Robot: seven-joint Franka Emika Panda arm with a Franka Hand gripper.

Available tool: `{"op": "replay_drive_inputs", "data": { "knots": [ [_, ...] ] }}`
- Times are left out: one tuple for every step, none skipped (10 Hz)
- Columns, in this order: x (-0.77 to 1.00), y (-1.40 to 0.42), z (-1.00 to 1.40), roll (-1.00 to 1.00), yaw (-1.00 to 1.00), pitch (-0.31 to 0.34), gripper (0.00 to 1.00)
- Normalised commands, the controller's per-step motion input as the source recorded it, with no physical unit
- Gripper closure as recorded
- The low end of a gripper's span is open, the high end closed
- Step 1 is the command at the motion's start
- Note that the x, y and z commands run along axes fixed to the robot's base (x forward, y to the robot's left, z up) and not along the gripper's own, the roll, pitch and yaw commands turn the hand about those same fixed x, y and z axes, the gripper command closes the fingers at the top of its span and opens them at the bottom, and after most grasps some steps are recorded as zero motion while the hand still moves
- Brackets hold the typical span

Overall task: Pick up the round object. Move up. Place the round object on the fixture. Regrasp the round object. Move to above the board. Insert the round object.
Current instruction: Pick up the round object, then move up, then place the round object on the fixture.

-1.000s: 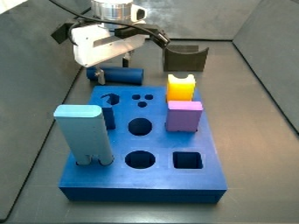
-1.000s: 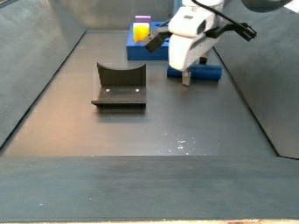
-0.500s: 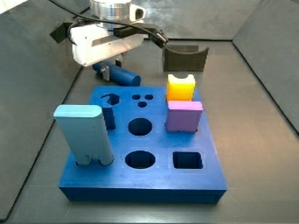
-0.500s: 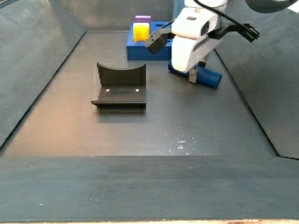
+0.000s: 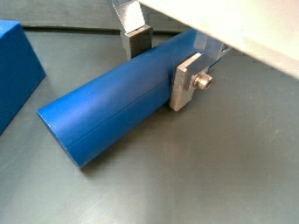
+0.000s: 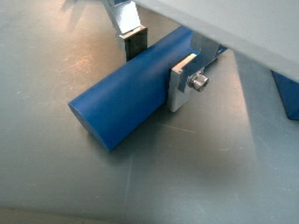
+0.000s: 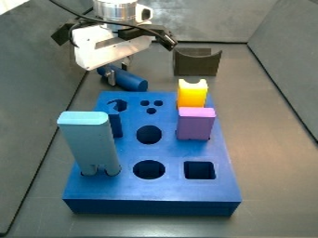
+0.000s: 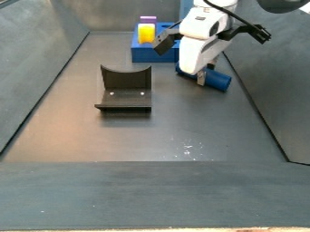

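Turned but not lifted since a second ago, the round object [image 5: 111, 109] is clamped crosswise in the gripper [image 6: 158, 59], just behind the board [image 7: 149, 149], left of the fixture [image 7: 195, 62]. The grip is seen off-centre; slipping or swinging could be caused on the way up. No writing or label can be read.

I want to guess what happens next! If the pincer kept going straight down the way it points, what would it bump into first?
The pincer is already closed around the round object, so nothing lies between them. Straight below looks like only bare grey floor. It probably meets that first, though the gap beneath is hard to judge.
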Motion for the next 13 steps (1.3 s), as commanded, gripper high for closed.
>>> {"op": "replay_drive_inputs", "data": {
  "knots": [
    [0.0, 0.0, 0.0, 0.0, 0.0, 0.0, 1.0],
    [0.0, 0.0, 0.0, 0.0, 0.0, 0.0, 1.0],
    [0.0, 0.0, 0.0, 0.0, 0.0, 0.0, 1.0],
    [0.0, 0.0, 1.0, 0.0, 0.0, 0.0, 1.0],
    [-0.05, -0.08, 0.98, -0.01, -0.04, 0.035, 1.0],
    [-0.06, -0.06, 0.87, -0.01, -0.03, 0.057, 1.0],
    [-0.04, -0.04, 0.77, -0.01, -0.01, 0.06, 1.0],
    [-0.03, -0.02, 0.64, -0.02, 0.0, 0.059, 1.0],
    [-0.02, -0.02, 0.46, -0.03, 0.01, 0.048, 1.0],
    [-0.03, -0.02, 0.32, -0.04, 0.01, 0.041, 1.0],
    [-0.03, -0.01, 0.22, -0.05, 0.02, 0.037, 1.0],
    [0.0, 0.0, 1.0, 0.0, 0.0, 0.0, 1.0],
    [0.0, 0.0, 1.0, 0.0, 0.0, 0.01, 1.0]
  ]
}}
